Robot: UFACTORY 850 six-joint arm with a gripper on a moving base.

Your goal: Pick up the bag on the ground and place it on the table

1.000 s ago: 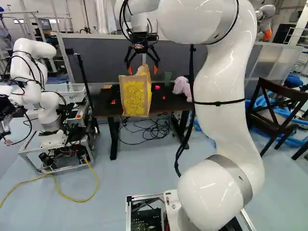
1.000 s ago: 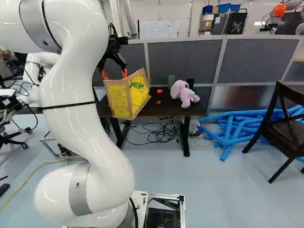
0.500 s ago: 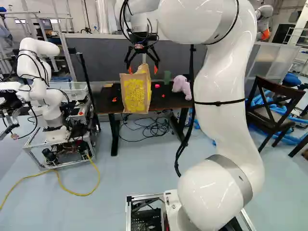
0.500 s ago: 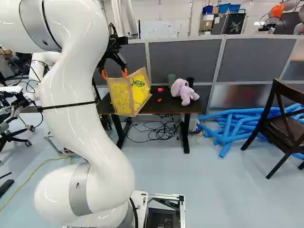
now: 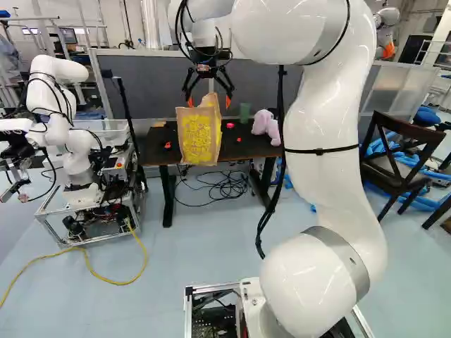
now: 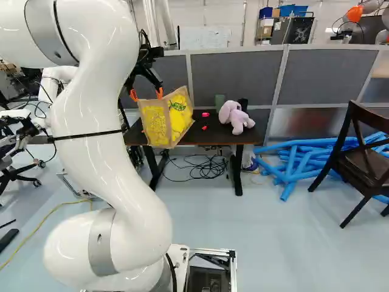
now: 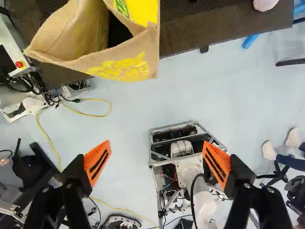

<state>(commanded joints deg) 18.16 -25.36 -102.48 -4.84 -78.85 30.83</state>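
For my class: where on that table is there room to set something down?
The table has a bare front strip between the bag and the plush toy, bordered behind by small pink pieces. Farther back it is crowded: those pieces, a green cylinder and the toy sit close together.

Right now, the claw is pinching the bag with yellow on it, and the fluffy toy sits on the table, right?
Not quite: the claw isn't pinching the bag. The wrist view shows its fingers wide apart, the bag not between them. The fluffy toy does sit on the table.
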